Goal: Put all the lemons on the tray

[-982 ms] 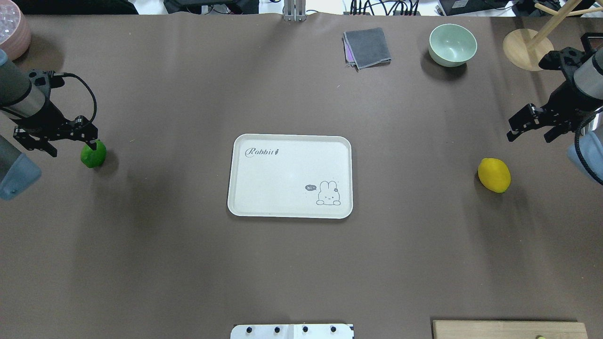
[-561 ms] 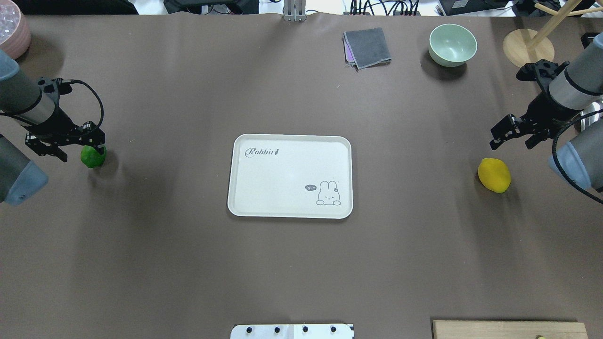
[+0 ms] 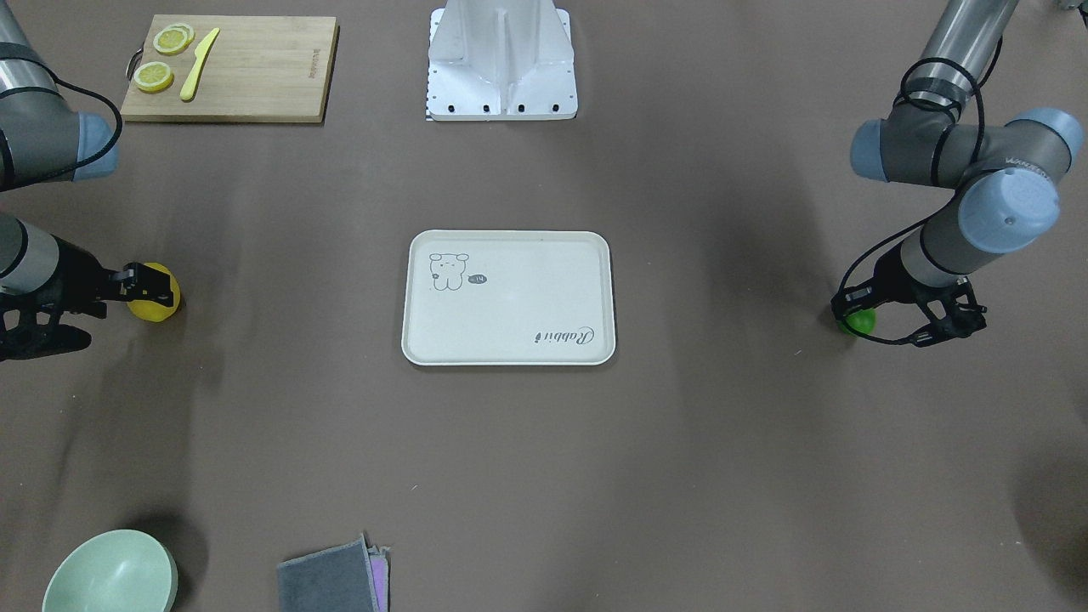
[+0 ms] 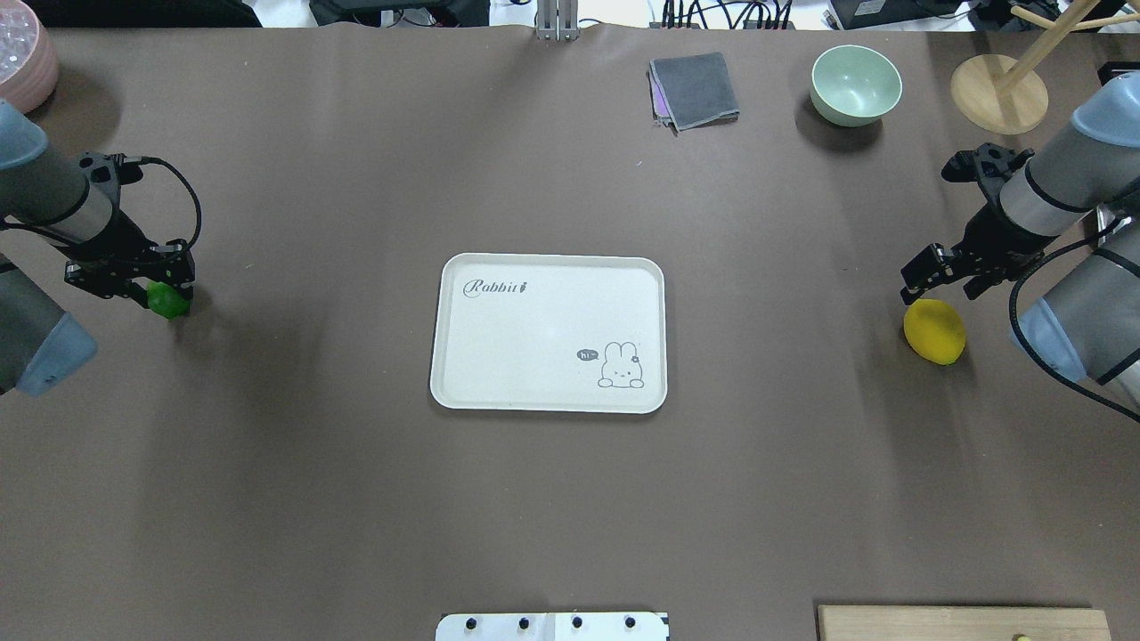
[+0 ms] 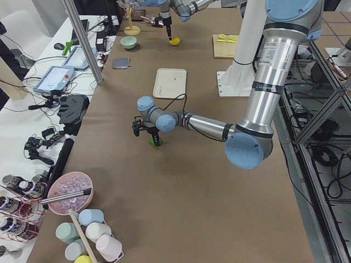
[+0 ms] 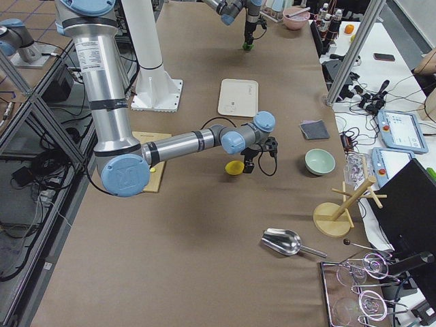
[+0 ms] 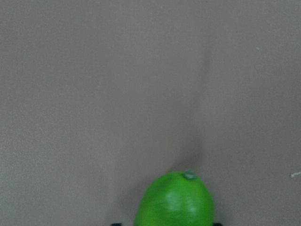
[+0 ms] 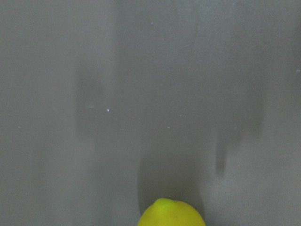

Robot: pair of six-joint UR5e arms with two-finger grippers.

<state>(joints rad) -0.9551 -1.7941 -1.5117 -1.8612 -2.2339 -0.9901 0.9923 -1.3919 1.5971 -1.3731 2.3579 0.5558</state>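
The green lemon [image 4: 169,302] lies on the table at the left, and it also shows in the front view [image 3: 858,321] and low in the left wrist view [image 7: 175,201]. My left gripper [image 4: 153,288] is closing around it, jaws either side. The yellow lemon [image 4: 934,331] lies at the right and shows in the front view [image 3: 157,297] and in the right wrist view [image 8: 171,214]. My right gripper [image 4: 940,283] is open, just behind and above it. The cream tray [image 4: 463,392] with the rabbit drawing sits in the middle with nothing on it.
A green bowl [image 4: 856,85], a grey cloth [image 4: 695,90] and a wooden stand [image 4: 997,93] are at the far right. A pink bowl [image 4: 22,53] is at the far left. A cutting board [image 3: 255,76] with lemon slices and a yellow knife is near the robot base.
My left gripper has shifted a little and come down over the green lemon. My right gripper has moved left and toward the yellow lemon. Both lemons stay put.
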